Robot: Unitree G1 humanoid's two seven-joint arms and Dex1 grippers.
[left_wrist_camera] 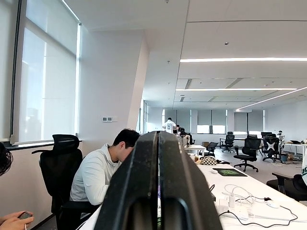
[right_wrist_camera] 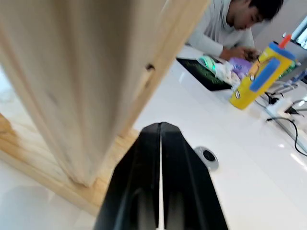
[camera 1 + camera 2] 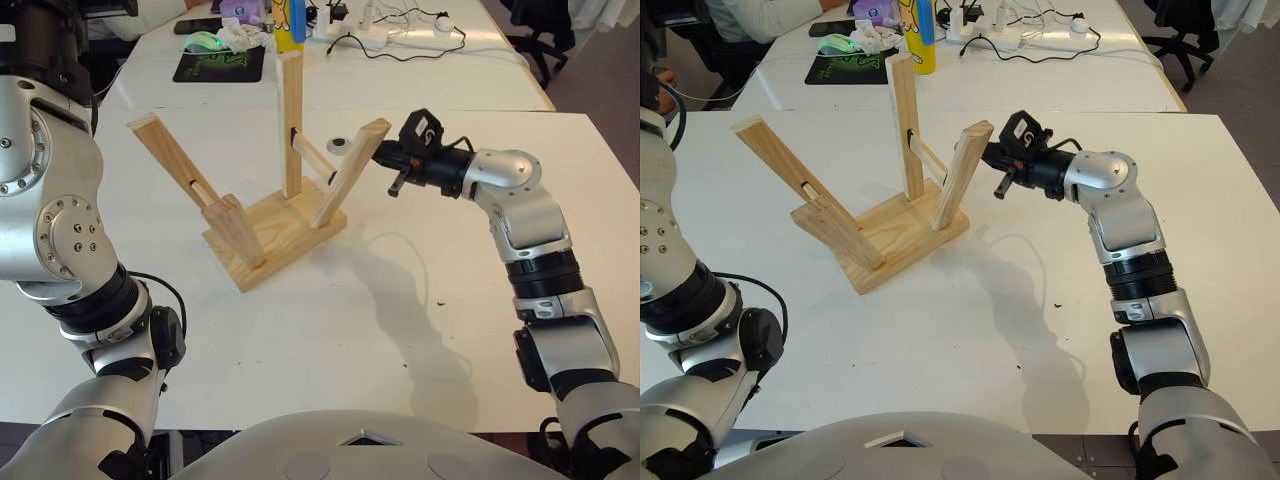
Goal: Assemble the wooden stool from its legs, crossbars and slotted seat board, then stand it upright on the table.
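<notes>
Resting upside down on the white counter (image 3: 400, 330), the stool has its seat board (image 3: 285, 240) lying flat and its legs pointing up. The right-hand leg (image 3: 350, 172) leans toward the right gripper (image 3: 383, 154), whose fingers are pressed together just beside the leg's upper end; contact cannot be confirmed. A crossbar (image 3: 316, 155) joins two legs. The left gripper (image 1: 158, 136), also pressed together, points out into the room. A yellow bottle (image 3: 917, 38) stands on the far counter, its contents not discernible.

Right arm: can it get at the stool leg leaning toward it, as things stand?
Probably yes. The right gripper sits close beside the top of that stool leg, with nothing between them. It is shut, though, so it would have to open before gripping.
</notes>
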